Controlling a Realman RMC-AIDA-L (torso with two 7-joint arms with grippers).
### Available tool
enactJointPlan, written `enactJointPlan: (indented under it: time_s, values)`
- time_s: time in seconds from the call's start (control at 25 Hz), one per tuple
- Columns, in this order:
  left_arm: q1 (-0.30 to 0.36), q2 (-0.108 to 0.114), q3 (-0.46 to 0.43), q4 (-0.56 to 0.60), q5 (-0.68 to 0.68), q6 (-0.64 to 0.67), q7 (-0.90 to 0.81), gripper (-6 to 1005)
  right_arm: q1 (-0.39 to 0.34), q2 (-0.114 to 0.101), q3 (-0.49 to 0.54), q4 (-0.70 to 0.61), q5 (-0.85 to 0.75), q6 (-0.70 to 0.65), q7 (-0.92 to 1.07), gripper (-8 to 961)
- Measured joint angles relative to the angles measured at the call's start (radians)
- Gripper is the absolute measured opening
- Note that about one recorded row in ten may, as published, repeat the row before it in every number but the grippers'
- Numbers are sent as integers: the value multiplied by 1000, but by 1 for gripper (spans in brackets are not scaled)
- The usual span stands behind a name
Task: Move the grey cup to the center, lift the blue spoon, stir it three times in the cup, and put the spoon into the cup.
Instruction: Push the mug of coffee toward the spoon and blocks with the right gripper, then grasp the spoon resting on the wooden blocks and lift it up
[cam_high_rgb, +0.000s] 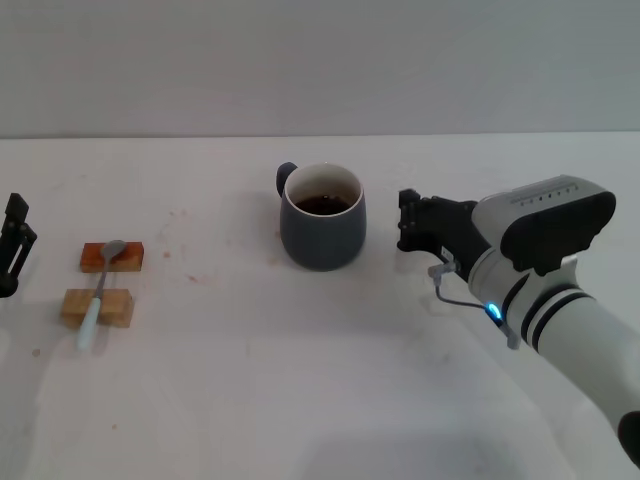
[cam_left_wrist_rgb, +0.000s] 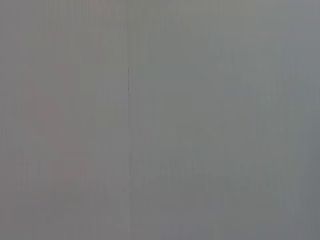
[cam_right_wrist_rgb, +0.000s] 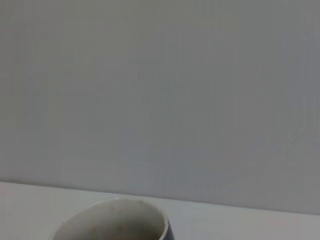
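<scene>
1. Table (cam_high_rgb: 300, 400) of white fills the head view from the back wall (cam_high_rgb: 320, 60) to the near edge, with broad bare surface in front of the mug and between the mug and the spoon.
2. Right arm (cam_high_rgb: 560, 290) reaches in from the near right side, its white and black casing lying low over the table.
3. Right gripper (cam_high_rgb: 408, 222) sits just beside the mug's right wall, with a narrow strip of table between them; it grasps nothing, and whether its fingers are spread or closed I cannot tell.
4. Mug (cam_high_rgb: 322, 232), dark blue-grey with a cream inside and dark liquid, stands upright near the middle of the table toward the back, its handle turned to the far left. The right wrist view catches only its rim (cam_right_wrist_rgb: 115, 220) against the wall.
5. Left gripper (cam_high_rgb: 14, 245) stands at the table's left edge, apart from the spoon and holding nothing; its fingers' state I cannot tell. Its wrist view shows only plain grey.
6. Two wooden blocks (cam_high_rgb: 112, 257) lie at the left, one behind the other with a small gap.
7. Spoon (cam_high_rgb: 98, 295) rests across both blocks, metal bowl on the far one, pale blue handle running off the near one towards the table.
</scene>
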Motion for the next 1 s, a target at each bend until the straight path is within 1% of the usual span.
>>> enactJointPlan:
  time_s: [0.16, 0.32, 1.0]
  values:
    - [0, 0, 1, 0, 0, 0, 0, 797, 22, 0, 11, -7, 1, 1, 1, -1]
    - [1, 0, 1, 0, 1, 0, 0, 796, 27, 0, 10, -4, 0, 4, -3, -1]
    - [19, 0, 9, 0, 4, 0, -3, 796, 28, 3, -69, 74, -2, 33, 3, -1]
